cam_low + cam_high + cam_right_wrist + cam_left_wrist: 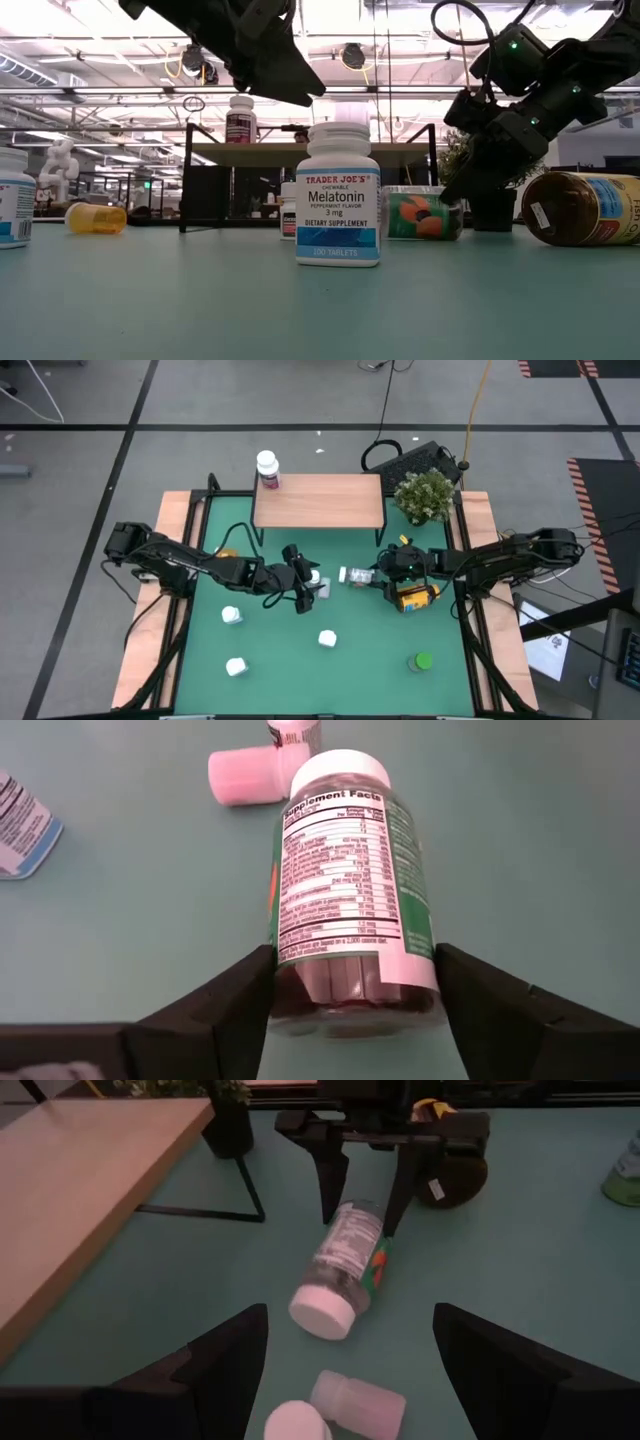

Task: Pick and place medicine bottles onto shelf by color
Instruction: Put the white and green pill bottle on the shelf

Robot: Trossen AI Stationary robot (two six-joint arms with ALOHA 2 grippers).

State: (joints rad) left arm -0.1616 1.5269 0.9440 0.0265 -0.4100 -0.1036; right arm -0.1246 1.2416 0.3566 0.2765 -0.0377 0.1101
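Here the right gripper (378, 574) is down at the green table (350, 660), its two fingers (215, 1005) straddling the base end of a clear bottle (356, 575) that lies on its side in front of the shelf (318, 501). The fingers stand at either flank of the bottle — the right wrist view shows them flush beside its walls, though I cannot tell whether they actually press it. The bottle's white cap (322, 1309) points toward the left arm.

The left gripper (302, 586) hovers just beyond that cap, fingers apart and holding nothing. Beneath it lie two small white bottles (335, 1410), touching one another.

On the shelf's wooden top stands one bottle with a white cap and a dark red label (267, 470), at the left rear corner. An amber jar with a yellow lid (414, 598) lies on its side just beside the right gripper. A green-lidded bottle (422, 661) stands near the table's front right. Three white bottles are spread across the front left of the table — one (231, 615) near the left arm, one (236, 667) at the front, one (327, 638) nearer the middle. An orange bottle (96, 218) lies on its side by the left arm. A potted plant (425, 495) sits at the shelf's right end.
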